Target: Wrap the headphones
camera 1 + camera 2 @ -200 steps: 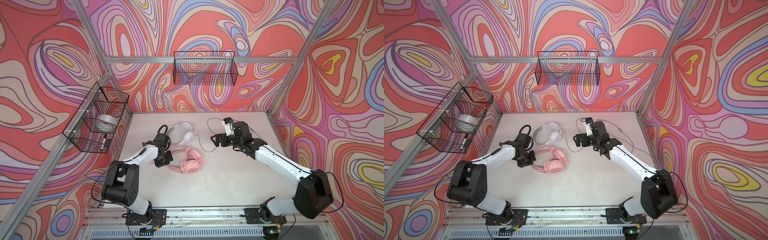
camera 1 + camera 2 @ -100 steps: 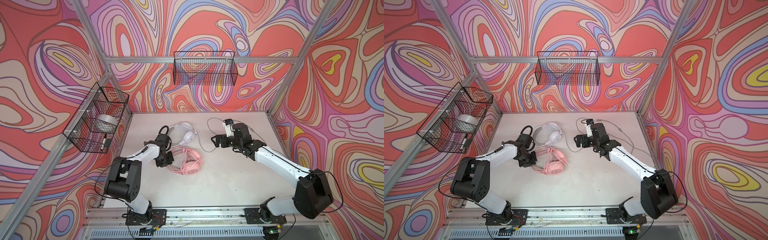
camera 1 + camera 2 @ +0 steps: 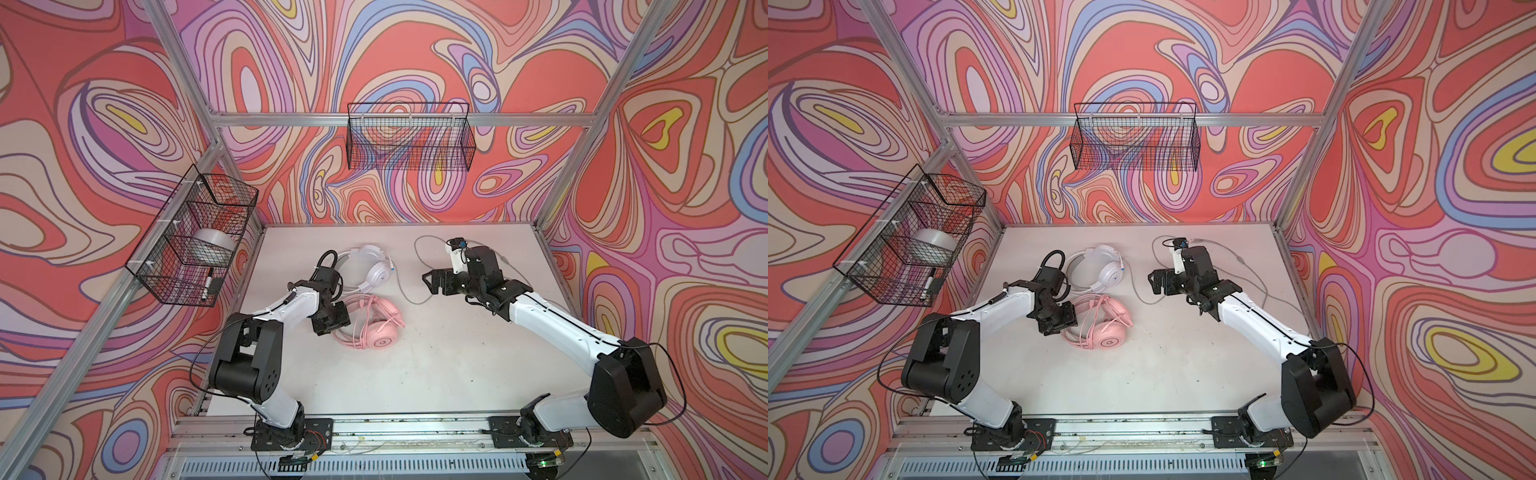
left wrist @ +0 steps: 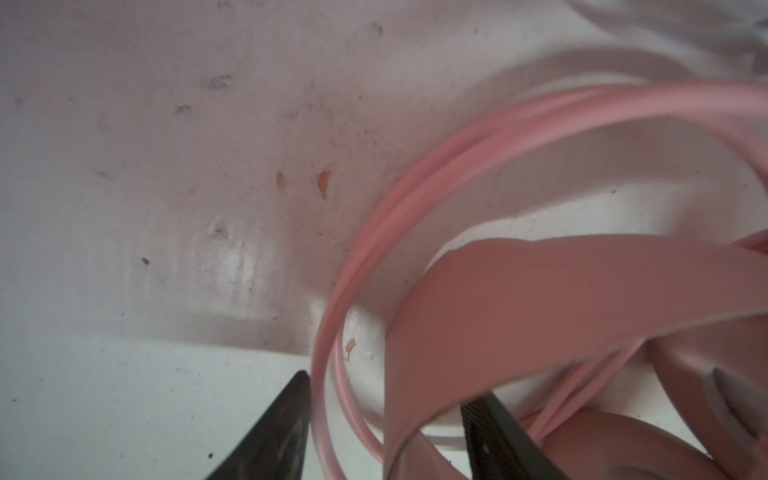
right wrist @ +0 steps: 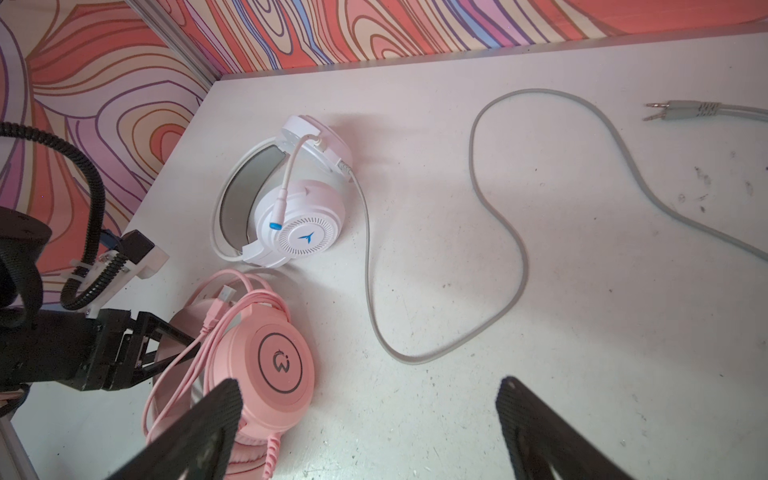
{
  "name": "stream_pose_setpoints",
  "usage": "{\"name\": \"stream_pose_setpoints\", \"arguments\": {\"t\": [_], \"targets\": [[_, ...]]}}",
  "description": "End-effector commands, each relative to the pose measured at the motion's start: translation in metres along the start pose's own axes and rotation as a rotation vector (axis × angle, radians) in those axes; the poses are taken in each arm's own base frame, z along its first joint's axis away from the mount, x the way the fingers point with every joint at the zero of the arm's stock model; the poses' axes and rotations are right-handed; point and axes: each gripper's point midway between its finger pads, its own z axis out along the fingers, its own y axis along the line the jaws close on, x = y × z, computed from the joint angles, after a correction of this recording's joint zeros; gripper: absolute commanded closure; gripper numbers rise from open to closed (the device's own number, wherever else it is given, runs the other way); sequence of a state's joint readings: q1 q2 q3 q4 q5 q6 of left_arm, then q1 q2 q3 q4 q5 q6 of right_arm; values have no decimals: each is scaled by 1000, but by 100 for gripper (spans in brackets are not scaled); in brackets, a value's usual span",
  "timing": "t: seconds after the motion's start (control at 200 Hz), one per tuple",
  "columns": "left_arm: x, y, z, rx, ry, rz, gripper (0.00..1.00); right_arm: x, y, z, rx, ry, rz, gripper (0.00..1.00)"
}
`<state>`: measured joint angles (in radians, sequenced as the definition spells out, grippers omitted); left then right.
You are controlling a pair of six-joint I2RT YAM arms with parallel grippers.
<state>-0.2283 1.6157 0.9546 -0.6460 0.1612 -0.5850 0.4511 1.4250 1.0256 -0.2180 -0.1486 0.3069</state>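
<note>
Mostly hidden, left fingers (image 4: 282,428) straddle pink headphones (image 4: 540,299), seemingly loose; right fingers (image 5: 536,428) spread wide.

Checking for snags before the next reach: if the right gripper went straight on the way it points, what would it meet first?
Most likely the loose grey-white cable looping on the white table just ahead of the open right gripper; its height is unclear, so it might pass over.

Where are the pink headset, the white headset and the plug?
pink headset (image 5: 284,361), right wrist view, ear cup.
white headset (image 5: 305,237), right wrist view, ear cup.
plug (image 5: 685,109), right wrist view, grey body.
</note>
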Motion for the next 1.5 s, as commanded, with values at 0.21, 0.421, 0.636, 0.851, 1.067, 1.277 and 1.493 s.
{"name": "stream_pose_setpoints", "arguments": {"t": [0.21, 0.421, 0.636, 0.851, 1.067, 1.277, 1.493], "targets": [[-10, -6, -17, 18, -44, -19, 22, -39, -6, 4, 87, -38, 62, 2], [-19, -6, -44, -2, -106, -4, 16, -55, -7, -3, 118, -79, 66, 2], [-39, -17, -82, 8, -192, 24, 6, -60, -4, -11, 157, -98, 5, 1], [-67, -31, -100, -1, -239, 87, 0, -64, 7, -14, 204, -109, -87, 2], [-99, -42, -92, 6, -226, 115, 0, -51, 24, -5, 99, -67, -134, 2], [-125, -49, -74, 27, -197, 108, 0, -24, 41, 8, -17, 6, -142, 1], [-140, -41, -50, 3, -146, 75, 4, -4, 44, 15, -17, 31, -142, 2]]}}
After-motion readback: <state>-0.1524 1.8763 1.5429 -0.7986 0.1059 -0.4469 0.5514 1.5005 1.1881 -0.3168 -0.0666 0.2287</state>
